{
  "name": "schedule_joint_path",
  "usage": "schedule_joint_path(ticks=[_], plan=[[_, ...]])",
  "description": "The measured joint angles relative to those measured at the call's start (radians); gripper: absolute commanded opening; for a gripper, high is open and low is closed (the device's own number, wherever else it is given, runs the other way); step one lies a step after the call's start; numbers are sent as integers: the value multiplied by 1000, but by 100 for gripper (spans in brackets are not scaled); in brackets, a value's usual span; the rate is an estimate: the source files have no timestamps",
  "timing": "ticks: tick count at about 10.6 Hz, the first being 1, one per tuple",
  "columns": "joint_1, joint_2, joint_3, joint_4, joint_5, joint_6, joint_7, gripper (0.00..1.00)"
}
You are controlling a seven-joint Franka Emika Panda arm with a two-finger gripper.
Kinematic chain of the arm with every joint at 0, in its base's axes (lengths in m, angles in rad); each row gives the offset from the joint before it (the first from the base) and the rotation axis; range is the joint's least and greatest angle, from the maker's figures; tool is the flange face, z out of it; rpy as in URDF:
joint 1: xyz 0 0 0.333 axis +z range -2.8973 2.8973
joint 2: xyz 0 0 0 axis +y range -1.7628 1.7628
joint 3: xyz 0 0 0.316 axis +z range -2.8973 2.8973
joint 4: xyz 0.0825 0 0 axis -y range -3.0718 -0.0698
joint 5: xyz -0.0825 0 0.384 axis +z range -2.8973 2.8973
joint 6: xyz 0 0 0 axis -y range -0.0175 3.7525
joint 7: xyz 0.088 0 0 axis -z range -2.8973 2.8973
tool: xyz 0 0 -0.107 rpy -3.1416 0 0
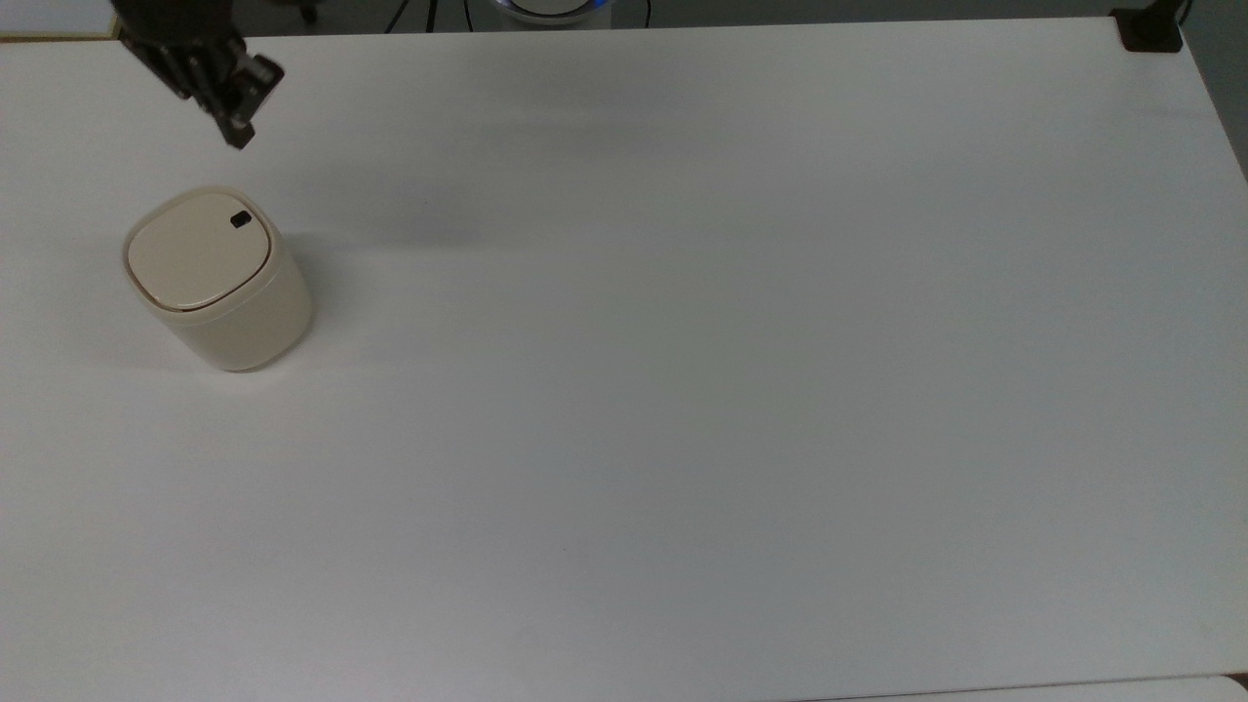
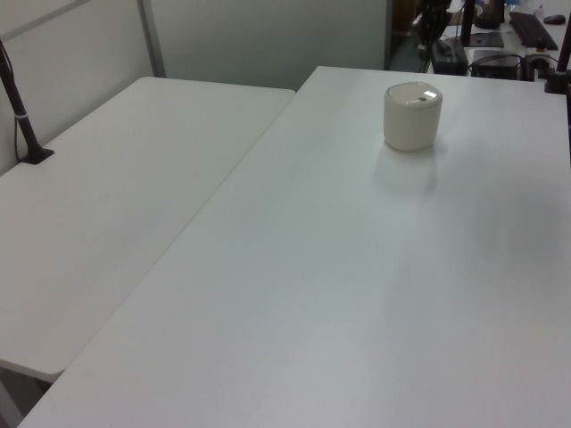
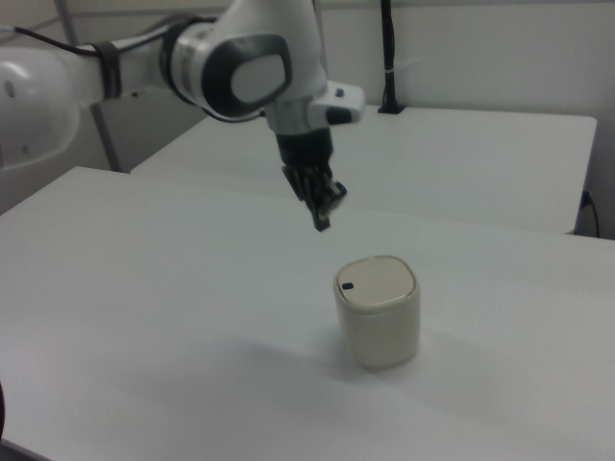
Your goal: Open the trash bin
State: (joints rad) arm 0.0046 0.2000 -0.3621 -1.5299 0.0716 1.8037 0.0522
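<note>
Top view, from its left: the trash bin (image 1: 216, 280) stands on the white table (image 1: 741, 370), its lid (image 1: 195, 251) flat and shut, with the little black button (image 1: 238, 221) near the lid's far corner. The gripper (image 1: 237, 132) hangs above and behind the bin, not touching it, its fingers pressed together on nothing. Nothing sits between them. A black clamp (image 1: 1149, 29) grips the far right corner.

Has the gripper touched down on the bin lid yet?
No: in the right view the gripper hangs in the air above and apart from the trash bin, whose flat lid lies closed.
</note>
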Motion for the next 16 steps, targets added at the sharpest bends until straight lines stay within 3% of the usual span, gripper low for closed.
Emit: schedule_joint_path(ticks=[2, 6, 12, 13, 16], plan=[[-8, 58, -30, -2, 0, 55, 10, 0], [-45, 139, -43, -32, 0, 135, 12, 0], [-39, 172, -43, -48, -1, 177, 14, 1], [-38, 173, -43, -49, -1, 184, 14, 4], [-38, 150, -43, -44, -1, 184, 14, 37]])
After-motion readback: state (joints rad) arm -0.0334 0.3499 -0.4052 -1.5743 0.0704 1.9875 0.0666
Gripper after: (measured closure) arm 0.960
